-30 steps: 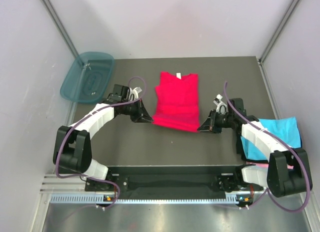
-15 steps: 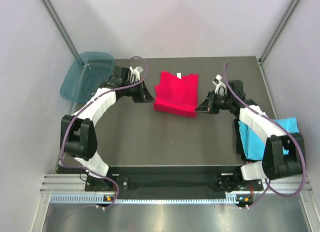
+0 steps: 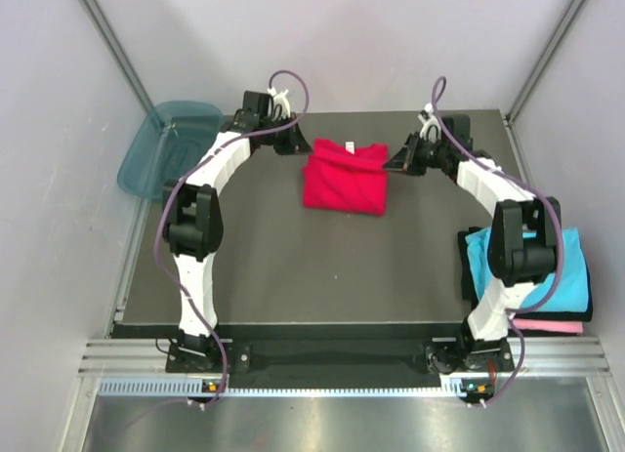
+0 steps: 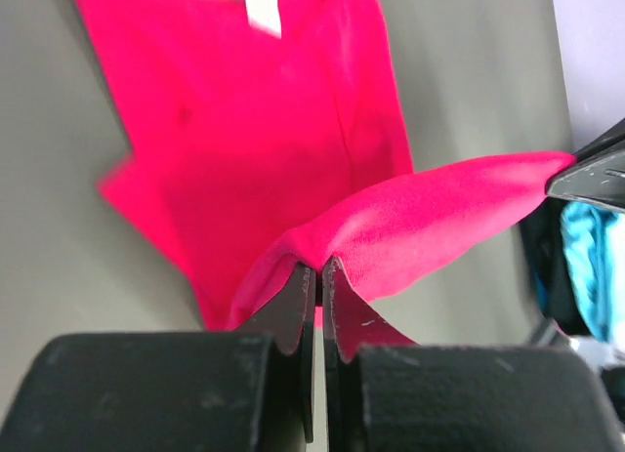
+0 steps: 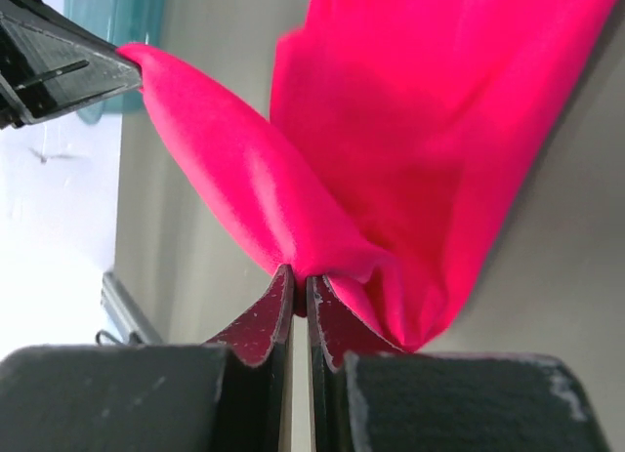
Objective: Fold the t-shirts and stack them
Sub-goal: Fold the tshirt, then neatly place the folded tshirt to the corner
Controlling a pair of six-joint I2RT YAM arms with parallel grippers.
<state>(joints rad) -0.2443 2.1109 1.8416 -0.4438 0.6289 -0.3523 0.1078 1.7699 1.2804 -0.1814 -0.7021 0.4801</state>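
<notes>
Grey desk (image 3: 293,267) beneath it all. Red t-shirt (image 3: 344,177) at far centre, doubled over, one edge lifted and pulled taut. Teal tub (image 3: 168,149) at the far-left corner. Cyan t-shirt (image 3: 562,276) stacked on pink t-shirt (image 3: 557,326) at the near-right edge. Left jaws clenched on one end of the lifted red edge, right jaws clenched on the other. White tag (image 4: 262,8) at the collar

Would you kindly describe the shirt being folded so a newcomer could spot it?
On the dark table, look toward the far edge, between the left gripper and right gripper. The red t-shirt lies there, one edge pinched up; its neighbour, the cyan t-shirt, sits far right.
</notes>
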